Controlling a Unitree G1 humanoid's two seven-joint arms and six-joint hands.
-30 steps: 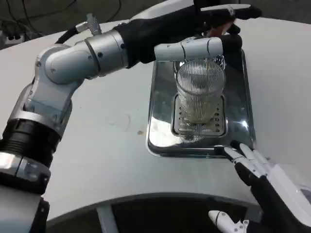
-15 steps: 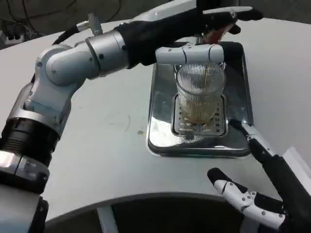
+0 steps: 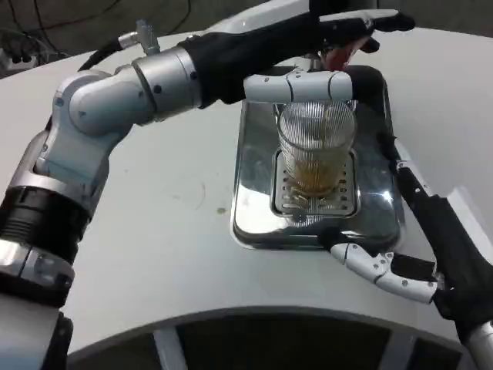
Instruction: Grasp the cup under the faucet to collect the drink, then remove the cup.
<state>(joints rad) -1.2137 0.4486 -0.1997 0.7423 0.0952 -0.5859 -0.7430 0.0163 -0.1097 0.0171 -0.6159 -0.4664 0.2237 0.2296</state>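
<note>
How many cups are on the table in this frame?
1. A ribbed clear cup stands on the grate of the metal drip tray, under the faucet, partly filled with amber drink. Nothing suggests another one hidden.

Faucet [image 3: 312,63]: spout largely hidden beneath the left hand [image 3: 308,38]; its body is cut off by the top edge.
Cup [image 3: 316,150]: rim partly covered by a white finger.
Right hand [image 3: 431,239]: palm and wrist cut off at the right edge.
Tray [image 3: 254,154]: far end hidden behind the left hand.
</note>
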